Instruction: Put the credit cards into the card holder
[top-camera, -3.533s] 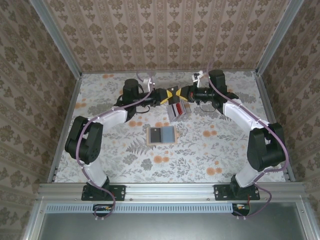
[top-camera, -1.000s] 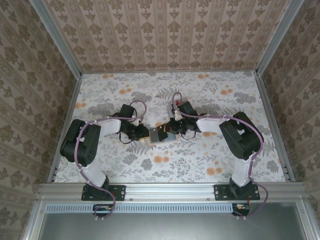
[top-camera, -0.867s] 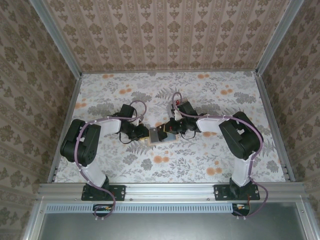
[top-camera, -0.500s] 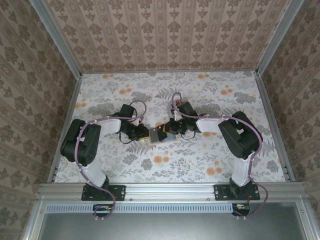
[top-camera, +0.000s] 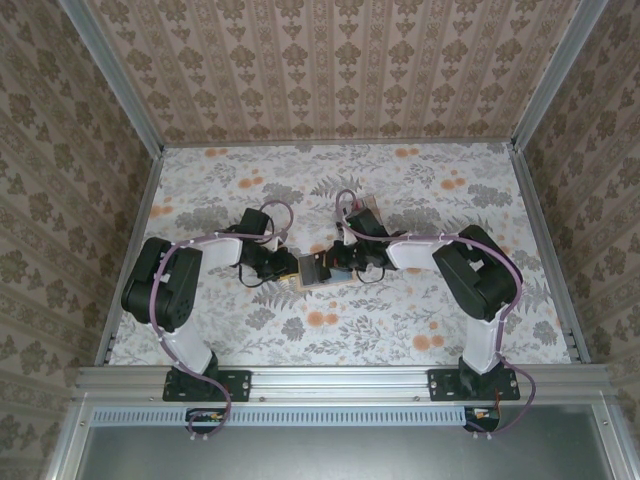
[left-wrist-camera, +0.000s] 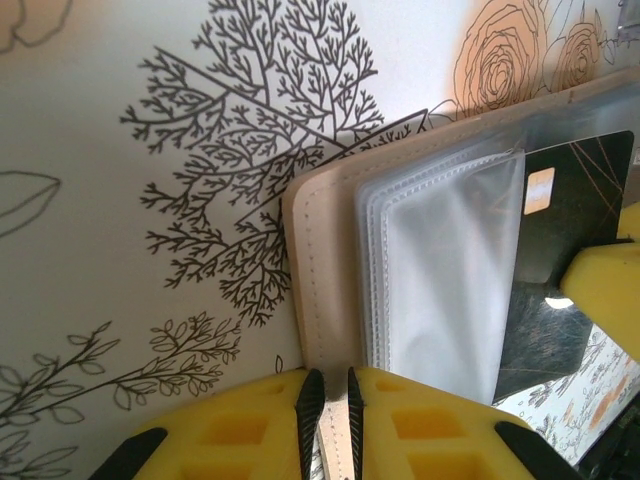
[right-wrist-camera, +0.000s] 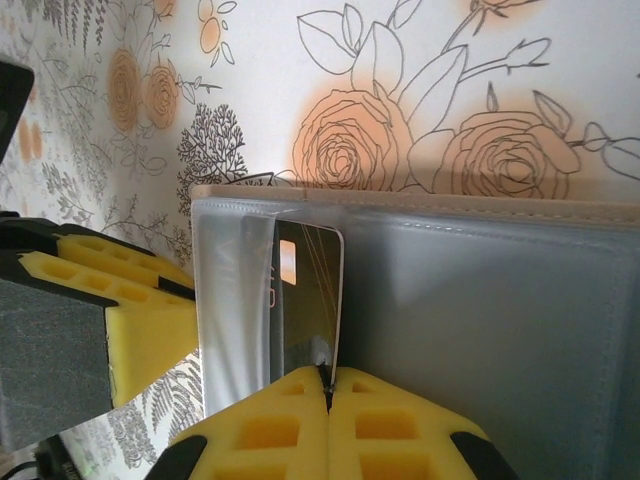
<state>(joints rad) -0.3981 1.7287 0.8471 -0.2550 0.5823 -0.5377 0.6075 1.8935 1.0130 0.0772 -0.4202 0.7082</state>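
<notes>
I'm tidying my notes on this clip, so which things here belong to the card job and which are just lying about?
In the job:
card holder, open, its edge pinched by the left gripper
dark credit card, pinched by the right gripper, partly under a clear sleeve

Just surroundings:
floral table cover
wallpapered walls
metal frame rail
</notes>
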